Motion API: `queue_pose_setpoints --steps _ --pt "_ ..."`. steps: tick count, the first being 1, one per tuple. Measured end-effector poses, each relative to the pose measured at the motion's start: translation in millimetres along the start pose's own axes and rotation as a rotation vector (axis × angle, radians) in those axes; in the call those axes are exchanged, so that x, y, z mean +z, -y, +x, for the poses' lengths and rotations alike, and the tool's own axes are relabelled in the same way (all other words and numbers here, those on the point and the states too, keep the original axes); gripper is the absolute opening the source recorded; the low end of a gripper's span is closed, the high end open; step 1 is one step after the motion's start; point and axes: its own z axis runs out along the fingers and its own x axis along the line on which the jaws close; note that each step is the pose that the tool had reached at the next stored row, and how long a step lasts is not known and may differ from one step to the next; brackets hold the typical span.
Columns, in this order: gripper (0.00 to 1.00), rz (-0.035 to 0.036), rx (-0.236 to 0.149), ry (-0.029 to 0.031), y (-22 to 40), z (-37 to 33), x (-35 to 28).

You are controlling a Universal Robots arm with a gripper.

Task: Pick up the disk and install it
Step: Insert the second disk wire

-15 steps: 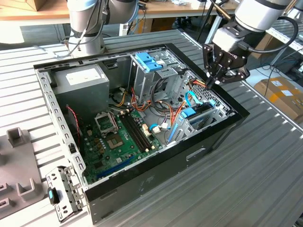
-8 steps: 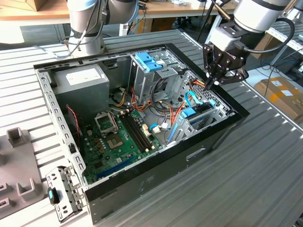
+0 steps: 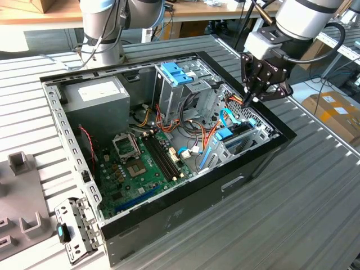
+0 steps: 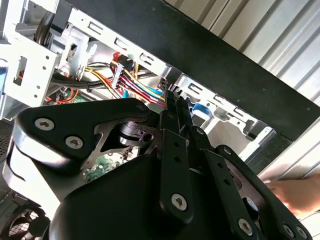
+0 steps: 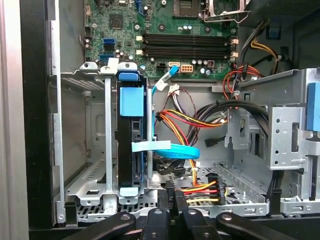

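While on edge in its bay, disk upright, lengthwise.

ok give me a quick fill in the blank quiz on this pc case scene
1. The disk stands on edge in the metal drive cage, edged by a ___ carrier frame.
2. The gripper hovers over the end of the open case at the exterior view's ___.
3. The grey power-supply box carries a ___ sticker.

Missing words: blue; right; white
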Motion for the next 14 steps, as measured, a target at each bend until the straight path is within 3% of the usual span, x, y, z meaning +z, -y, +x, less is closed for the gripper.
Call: queue_pose_setpoints --steps 3,10,14 --pt "0.17 0.0034 0.004 0.0 -0.6 0.7 0.6" --pt "0.17 0.032 0.003 0.0039 -9.0 2.5 2.8" --pt "0.17 0.0405 0.003 0.0038 -11.9 6.7 2.8"
